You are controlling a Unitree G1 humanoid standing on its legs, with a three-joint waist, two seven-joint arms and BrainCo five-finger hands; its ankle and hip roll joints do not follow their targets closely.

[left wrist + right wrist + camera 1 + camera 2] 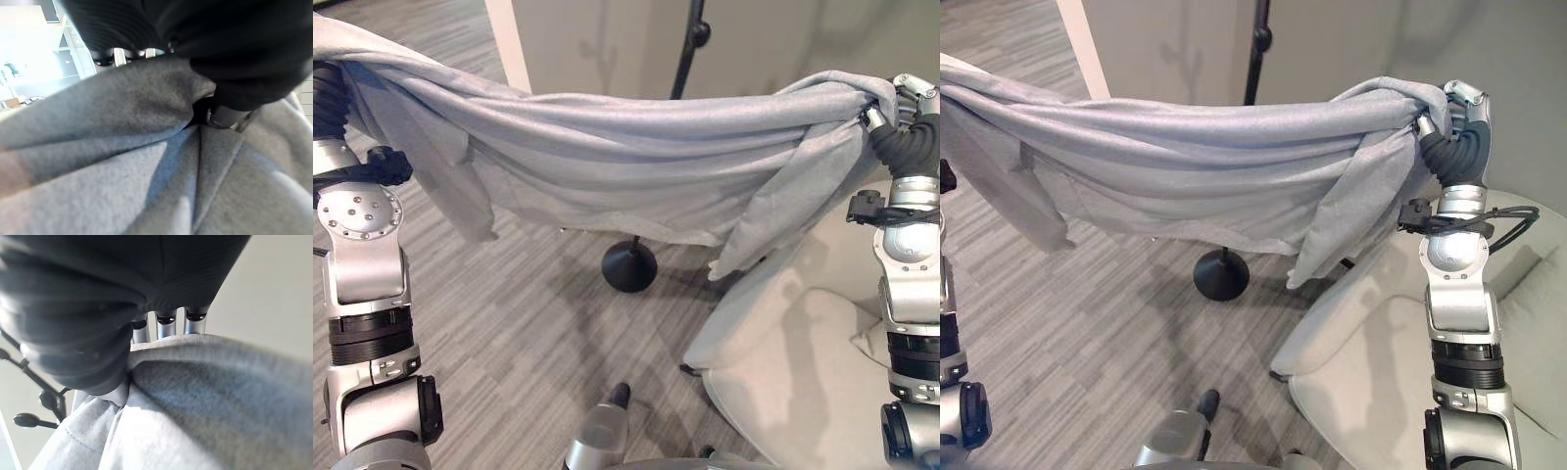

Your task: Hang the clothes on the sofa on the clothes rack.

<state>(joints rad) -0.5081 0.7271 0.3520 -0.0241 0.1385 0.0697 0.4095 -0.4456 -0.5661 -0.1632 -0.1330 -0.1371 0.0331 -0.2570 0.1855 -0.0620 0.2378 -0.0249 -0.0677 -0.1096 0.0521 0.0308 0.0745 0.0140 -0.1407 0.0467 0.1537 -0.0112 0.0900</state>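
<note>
With both hands raised apart, the shirt (636,162) hangs spread between them above floor, clear of sofa (803,362); right hand (1457,110) and left hand (215,73) each clench an end, ready for rack (631,262) beyond.

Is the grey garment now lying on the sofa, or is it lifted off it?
Lifted off. The grey garment hangs stretched between the left hand and the right hand, above the floor and the sofa.

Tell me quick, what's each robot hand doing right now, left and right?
Left robot hand: shut on the grey garment, holding one end up.
Right robot hand: shut on the garment's other end, above the sofa.
</note>
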